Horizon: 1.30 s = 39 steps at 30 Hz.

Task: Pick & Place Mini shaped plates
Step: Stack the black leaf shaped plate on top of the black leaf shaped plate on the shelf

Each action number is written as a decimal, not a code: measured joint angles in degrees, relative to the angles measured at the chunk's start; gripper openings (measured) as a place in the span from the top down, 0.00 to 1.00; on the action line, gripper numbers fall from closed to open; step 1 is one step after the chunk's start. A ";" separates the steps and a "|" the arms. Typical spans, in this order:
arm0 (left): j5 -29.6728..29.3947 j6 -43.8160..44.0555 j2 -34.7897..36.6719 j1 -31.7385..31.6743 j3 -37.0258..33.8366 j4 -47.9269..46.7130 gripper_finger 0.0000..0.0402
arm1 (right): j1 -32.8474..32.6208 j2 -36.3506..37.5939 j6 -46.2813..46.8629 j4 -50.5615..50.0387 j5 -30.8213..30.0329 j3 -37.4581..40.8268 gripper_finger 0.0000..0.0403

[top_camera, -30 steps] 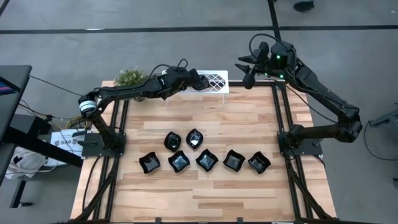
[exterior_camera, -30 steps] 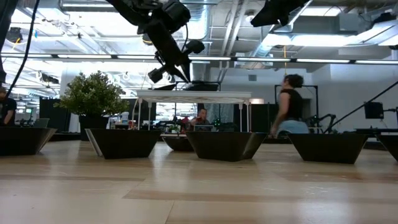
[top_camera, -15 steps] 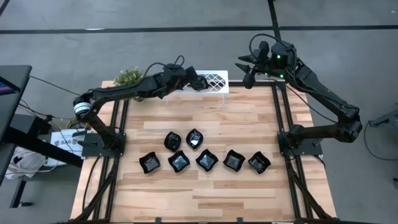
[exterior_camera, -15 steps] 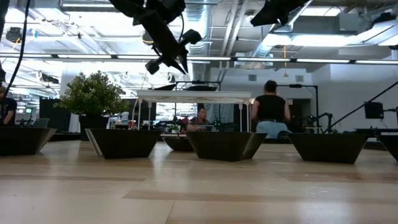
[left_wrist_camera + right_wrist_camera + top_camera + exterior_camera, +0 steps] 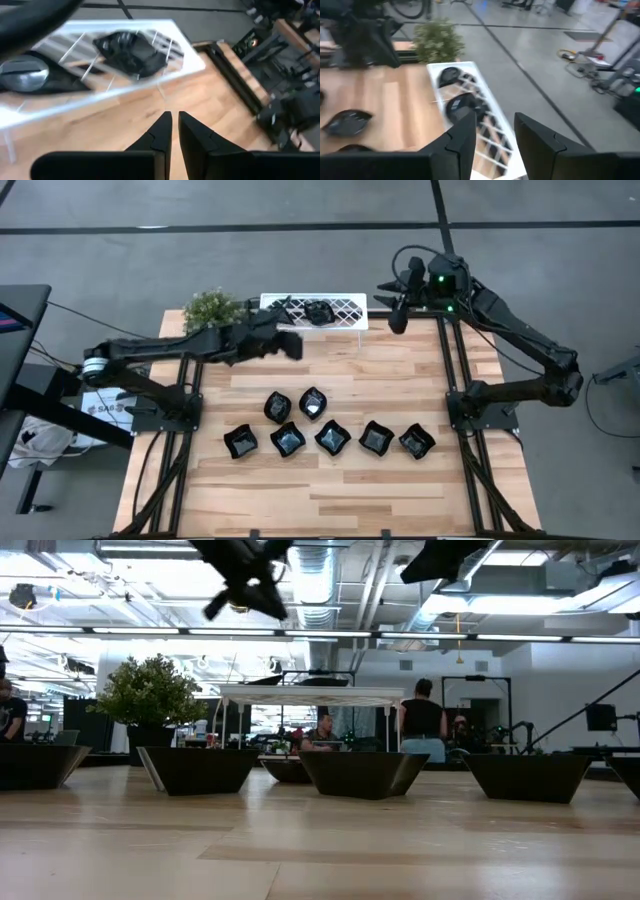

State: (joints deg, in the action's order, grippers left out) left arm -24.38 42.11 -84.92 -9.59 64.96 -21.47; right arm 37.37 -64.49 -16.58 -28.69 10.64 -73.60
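Currently: left pincer (image 5: 292,346) hovering closed and empty beside white rack (image 5: 345,308); right pincer (image 5: 397,308) waiting, parted, empty.

Glossy black plates (image 5: 332,437) lie on a smooth, pale wood-plank table (image 5: 340,385). The white rack (image 5: 345,308) past the left gripper's matt dark fingers (image 5: 161,131) looks like painted lattice.

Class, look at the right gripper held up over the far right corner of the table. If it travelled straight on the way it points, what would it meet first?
Most likely the white rack: the open right gripper points along it, toward the black plates on top. Depth is unclear, so it might pass over.
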 joint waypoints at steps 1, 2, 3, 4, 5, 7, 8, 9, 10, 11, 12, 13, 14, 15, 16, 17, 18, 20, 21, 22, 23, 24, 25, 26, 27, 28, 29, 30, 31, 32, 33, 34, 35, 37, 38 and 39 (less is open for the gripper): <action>-0.73 0.05 1.71 0.81 -1.96 -0.21 0.92 | -1.13 0.00 0.03 -0.44 0.03 0.00 0.68; -1.40 0.14 3.46 1.55 -3.80 -0.40 0.92 | -2.43 0.00 0.07 -0.97 0.03 0.00 0.68; -1.83 0.35 5.42 2.19 -5.77 -0.19 0.92 | -3.85 0.00 0.09 -1.33 0.03 0.00 0.68; -2.21 0.54 7.29 2.76 -7.84 -0.10 0.92 | -5.36 0.00 0.09 -1.38 0.03 0.00 0.68; -2.36 1.09 9.22 3.21 -9.75 -0.10 0.92 | -7.14 0.00 0.11 -1.38 0.01 0.00 0.68; -2.43 2.88 12.93 4.11 -13.53 -0.11 0.92 | -10.64 0.00 0.09 -1.33 0.02 0.00 0.68; -2.42 3.34 14.97 4.62 -15.40 -0.03 0.92 | -12.35 0.00 0.09 -1.33 0.03 0.00 0.68; -2.45 3.58 16.88 5.25 -17.01 -0.16 0.92 | -14.04 -0.13 0.09 -1.20 0.01 -0.01 0.68; -2.42 3.62 18.85 6.04 -18.63 0.13 0.92 | -15.66 -0.36 0.11 -0.86 0.01 -0.04 0.68; -2.43 3.67 20.65 6.80 -20.19 0.06 0.92 | -17.25 -0.50 0.13 -0.75 0.01 -0.04 0.68; -2.39 3.62 22.55 7.63 -21.59 0.06 0.92 | -18.71 -0.52 0.13 -1.02 -0.07 -0.04 0.68; -2.37 3.39 24.24 8.56 -22.93 0.02 0.92 | -20.07 -0.60 0.13 -0.99 -0.31 -0.04 0.68; -2.41 3.19 25.95 9.46 -24.13 0.06 0.92 | -21.53 -0.95 0.39 -0.46 -0.43 -0.06 0.68; -2.36 2.97 27.81 10.35 -25.47 0.20 0.92 | -23.04 -1.33 1.37 0.06 -0.46 -0.11 0.68; -2.40 2.91 29.44 11.20 -26.72 -0.01 0.92 | -24.30 -1.72 3.04 0.31 -0.64 -0.07 0.68; -2.39 2.88 31.00 12.13 -27.84 0.07 0.92 | -25.16 -2.32 4.95 0.87 -1.31 -0.02 0.68; -2.39 2.86 32.47 13.08 -29.09 0.08 0.92 | -26.15 -3.02 6.97 2.16 -2.31 -0.03 0.68; -2.34 2.88 35.36 14.70 -31.34 -0.01 0.92 | -28.08 -4.10 9.57 2.45 -4.14 -0.04 0.69; -2.39 3.03 36.56 15.59 -32.21 0.04 0.92 | -28.77 -4.87 10.42 2.42 -5.27 -0.05 0.69; -2.35 3.06 37.87 16.29 -33.20 0.25 0.92 | -29.44 -5.77 11.12 2.52 -6.44 -0.07 0.70; -2.37 3.09 38.96 16.99 -34.11 -0.04 0.92 | -30.14 -6.83 12.16 2.11 -7.42 -0.06 0.70; -2.37 3.12 39.89 17.80 -34.82 -0.12 0.92 | -30.82 -7.89 13.55 1.81 -8.08 -0.04 0.70; -2.37 3.13 40.71 18.53 -35.36 0.07 0.92 | -31.40 -8.84 15.07 1.66 -8.16 -0.04 0.71; -2.38 3.12 41.47 19.21 -35.95 0.10 0.92 | -31.87 -9.81 16.55 1.15 -8.16 -0.02 0.71; -2.35 3.12 42.15 19.74 -36.41 -0.13 0.92 | -32.30 -10.90 18.18 1.03 -8.16 -0.05 0.71; -2.32 3.12 42.65 20.24 -36.79 0.07 0.92 | -32.68 -11.85 19.81 0.65 -8.12 -0.09 0.71; -2.36 3.12 43.07 20.70 -37.17 0.12 0.92 | -33.02 -12.81 21.50 -0.83 -8.10 -0.05 0.71; -2.38 3.07 43.51 21.07 -37.64 0.10 0.92 | -33.30 -13.95 23.17 -1.85 -8.14 0.04 0.71; -2.39 2.78 43.79 21.34 -38.00 0.05 0.92 | -33.39 -15.07 24.84 -1.95 -8.13 0.03 0.71; -2.34 2.18 43.95 21.63 -38.32 0.09 0.92 | -33.55 -16.06 26.51 -2.48 -8.14 0.02 0.71; -2.35 1.80 44.08 21.83 -38.57 0.02 0.92 | -33.57 -17.02 28.08 -3.30 -8.15 0.02 0.71; -2.36 1.34 44.09 21.95 -38.71 -0.04 0.92 | -33.56 -18.02 29.63 -3.36 -8.14 0.01 0.71; -2.34 0.50 44.05 21.95 -38.72 -0.01 0.92 | -33.56 -19.03 31.03 -3.30 -8.14 -0.02 0.71; -2.36 -0.75 44.03 21.95 -38.75 0.06 0.92 | -33.56 -21.18 33.13 -3.65 -8.07 -0.02 0.71; -2.36 -1.44 44.05 21.95 -38.75 0.07 0.92 | -33.58 -22.06 34.08 -3.97 -7.95 -0.02 0.71; -2.36 -2.07 44.06 21.95 -38.75 0.02 0.92 | -33.58 -23.06 35.09 -4.37 -7.92 -0.02 0.71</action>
State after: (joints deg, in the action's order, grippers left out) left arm -26.74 40.04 -40.86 12.36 26.22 -21.45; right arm 3.79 -87.55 18.51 -33.06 2.72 -73.63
